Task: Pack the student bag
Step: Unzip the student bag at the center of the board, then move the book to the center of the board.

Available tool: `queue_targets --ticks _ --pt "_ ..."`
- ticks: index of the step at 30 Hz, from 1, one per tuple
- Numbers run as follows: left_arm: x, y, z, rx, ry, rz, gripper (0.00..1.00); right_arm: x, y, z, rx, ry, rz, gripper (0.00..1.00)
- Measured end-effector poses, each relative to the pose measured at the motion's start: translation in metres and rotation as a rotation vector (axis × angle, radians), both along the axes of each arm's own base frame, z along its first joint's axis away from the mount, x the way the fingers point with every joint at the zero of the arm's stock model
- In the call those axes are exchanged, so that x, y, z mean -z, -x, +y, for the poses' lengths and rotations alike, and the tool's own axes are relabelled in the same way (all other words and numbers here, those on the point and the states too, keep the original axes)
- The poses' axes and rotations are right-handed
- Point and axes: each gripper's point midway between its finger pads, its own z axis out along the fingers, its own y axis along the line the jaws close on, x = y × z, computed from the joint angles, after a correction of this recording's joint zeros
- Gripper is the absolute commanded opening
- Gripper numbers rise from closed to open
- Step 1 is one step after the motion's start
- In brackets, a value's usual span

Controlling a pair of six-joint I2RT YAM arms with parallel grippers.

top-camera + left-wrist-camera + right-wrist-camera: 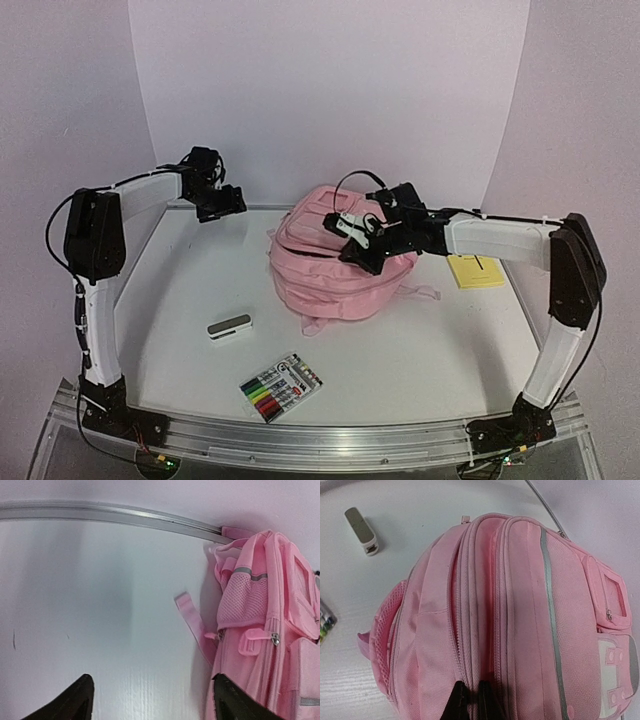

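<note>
Apparently the right gripper [471, 686] pinches the student bag [520, 605], contact point obscured.

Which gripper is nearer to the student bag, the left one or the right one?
Right. The right gripper is over the top of the student bag; the left gripper hovers apart, off the bag's left side.

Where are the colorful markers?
In the top view, the marker pack lies near the front edge of the table, left of centre, just beside the small white box.
</note>
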Motion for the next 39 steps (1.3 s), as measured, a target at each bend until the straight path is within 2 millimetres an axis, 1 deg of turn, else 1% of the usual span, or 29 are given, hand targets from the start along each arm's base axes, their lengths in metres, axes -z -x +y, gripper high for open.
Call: queue_targets --ticks 1,2,3,5,6,7,8,10,12,14,15,17,18,19,22,26,30,32,35,39 --pt "-0.002 0.004 0.001 -0.005 0.007 0.011 0.99 -0.004 -0.005 0.005 0.018 -0.019 0.011 0.42" --pt "-0.005 0.010 -0.001 -0.004 0.019 0.021 1.00 -0.009 -0.009 0.008 0.033 -0.039 0.018 0.55" --pt "-0.009 0.017 -0.006 0.004 0.031 0.029 1.00 -0.016 -0.012 0.010 0.050 -0.063 0.029 0.64" --pt "-0.018 0.036 -0.016 0.030 0.054 0.039 1.00 -0.034 -0.018 0.011 0.084 -0.114 0.046 0.77" --pt "-0.025 0.044 -0.019 0.037 0.065 0.040 1.00 -0.043 -0.023 0.009 0.104 -0.135 0.052 0.81" --pt "-0.032 0.054 -0.023 0.049 0.078 0.038 1.00 -0.051 -0.029 0.002 0.132 -0.153 0.062 0.83" --pt "-0.039 0.063 -0.025 0.057 0.089 0.035 1.00 -0.059 -0.038 -0.009 0.170 -0.169 0.073 0.85" --pt "-0.054 0.080 -0.028 0.066 0.112 0.022 1.00 -0.070 -0.059 -0.039 0.259 -0.189 0.090 0.88" --pt "-0.069 0.093 -0.027 0.068 0.129 0.005 1.00 -0.076 -0.083 -0.081 0.366 -0.198 0.111 0.93" --pt "-0.081 0.103 -0.028 0.070 0.147 -0.011 1.00 -0.075 -0.106 -0.135 0.492 -0.198 0.143 0.97" --pt "-0.085 0.107 -0.028 0.071 0.153 -0.016 1.00 -0.071 -0.116 -0.163 0.559 -0.192 0.166 0.98" --pt "-0.089 0.113 -0.031 0.075 0.161 -0.018 1.00 -0.063 -0.133 -0.213 0.677 -0.179 0.208 0.98" --pt "-0.088 0.116 -0.034 0.080 0.163 -0.011 1.00 -0.054 -0.144 -0.239 0.733 -0.170 0.232 0.98" --pt "-0.086 0.119 -0.037 0.084 0.164 -0.005 1.00 -0.047 -0.152 -0.257 0.772 -0.161 0.253 0.98" --pt "-0.077 0.129 -0.047 0.102 0.160 0.027 1.00 -0.011 -0.176 -0.308 0.886 -0.117 0.328 0.98" --pt "-0.071 0.139 -0.061 0.120 0.160 0.049 1.00 0.039 -0.196 -0.359 0.992 -0.054 0.417 0.98" --pt "-0.069 0.146 -0.072 0.137 0.164 0.061 1.00 0.074 -0.206 -0.398 1.061 0.013 0.457 0.98" --pt "-0.065 0.148 -0.076 0.140 0.162 0.070 1.00 0.086 -0.209 -0.408 1.078 0.041 0.460 0.98" --pt "-0.058 0.148 -0.082 0.145 0.152 0.086 1.00 0.102 -0.207 -0.417 1.086 0.081 0.480 0.98" --pt "-0.051 0.148 -0.085 0.149 0.143 0.104 1.00 0.115 -0.202 -0.417 1.072 0.112 0.507 0.94"
